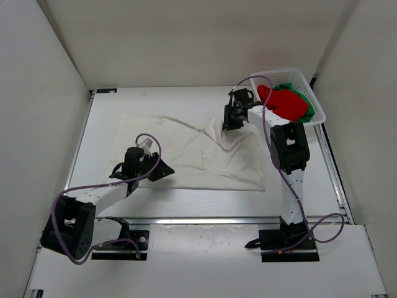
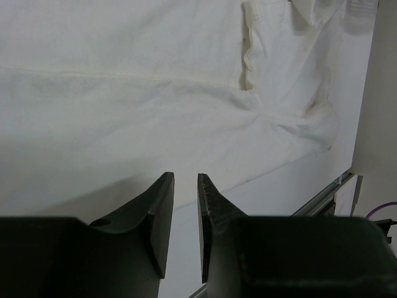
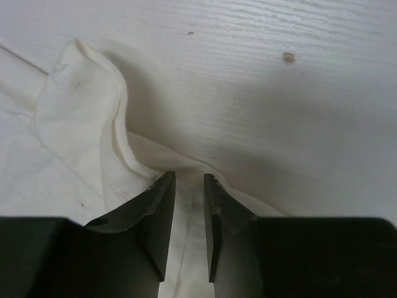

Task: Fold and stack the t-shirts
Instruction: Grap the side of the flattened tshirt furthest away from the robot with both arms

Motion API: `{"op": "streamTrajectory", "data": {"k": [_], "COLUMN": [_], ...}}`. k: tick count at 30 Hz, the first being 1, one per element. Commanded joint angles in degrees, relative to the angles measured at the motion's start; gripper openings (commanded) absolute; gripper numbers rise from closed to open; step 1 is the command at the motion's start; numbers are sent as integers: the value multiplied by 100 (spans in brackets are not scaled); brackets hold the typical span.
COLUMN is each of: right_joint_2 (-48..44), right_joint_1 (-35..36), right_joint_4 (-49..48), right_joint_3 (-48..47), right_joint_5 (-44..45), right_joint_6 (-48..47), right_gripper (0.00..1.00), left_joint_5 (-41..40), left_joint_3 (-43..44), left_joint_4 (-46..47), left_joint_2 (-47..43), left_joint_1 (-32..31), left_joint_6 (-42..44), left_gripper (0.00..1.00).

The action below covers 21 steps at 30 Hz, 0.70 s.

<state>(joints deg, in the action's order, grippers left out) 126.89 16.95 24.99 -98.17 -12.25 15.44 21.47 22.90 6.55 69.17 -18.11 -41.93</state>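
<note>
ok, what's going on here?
Two arms are working on the white t-shirt, which lies spread and rumpled on the table. The right end effector sits on a bunched fold at its far right edge, fingers slightly apart; a grip can't be confirmed. The left end effector hovers at the near edge, open and empty. The red t-shirt and green t-shirt lie unfolded in the basket.

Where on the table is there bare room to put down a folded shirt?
Two bare strips of table: one between the white t-shirt and the back wall, one between its near hem and the arms' bases. The far right corner is crowded by the basket and the right gripper.
</note>
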Motion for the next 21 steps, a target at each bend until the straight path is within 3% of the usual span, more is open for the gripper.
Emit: {"op": "streamTrajectory", "data": {"k": [1,14,21], "right_joint_2": [-85,-165,-33], "right_joint_1": [45,107,194], "right_joint_4": [68,-82,119], "right_joint_3": [-133,210,-88], "right_joint_5": [407,39,135], "right_joint_6": [-50,38,-68], "right_gripper": [24,21,18], "left_joint_5": [32,6,-29], "left_joint_3": [163,154,145], "left_joint_4": [75,163,154], "left_joint_2": [9,123,123], "left_joint_1": [44,-17,-8], "left_joint_6": [97,45,36], "left_gripper": [33,33,33]}}
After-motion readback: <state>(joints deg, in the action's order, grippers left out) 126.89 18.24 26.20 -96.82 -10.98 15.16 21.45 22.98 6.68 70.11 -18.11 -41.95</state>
